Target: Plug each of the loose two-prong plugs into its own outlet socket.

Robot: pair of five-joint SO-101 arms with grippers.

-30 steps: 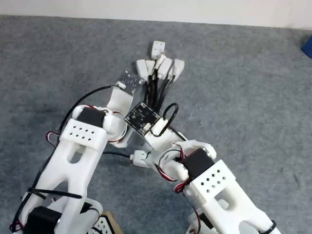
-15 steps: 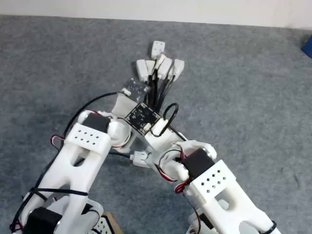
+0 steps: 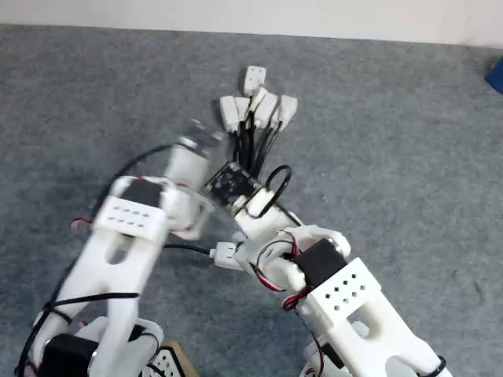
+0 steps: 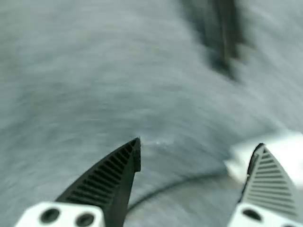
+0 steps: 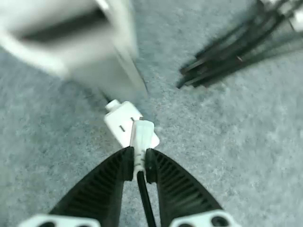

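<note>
Where the white two-prong plug [image 5: 141,131] is pinched by its neck in the clenched right fingers [image 5: 118,177], its front end is seen above a small white outlet socket [image 5: 118,124] that lies on the grey bench [image 5: 227,142]. Whether the prongs are lined up with the slots cannot be told. Just beyond, the left arm [image 5: 85,42] looms close. The left fingers [image 4: 118,175] are spread wide, grasping nothing. If pushed askew, the loose socket could be shoved away, or the plug twisted in the grip.
</note>
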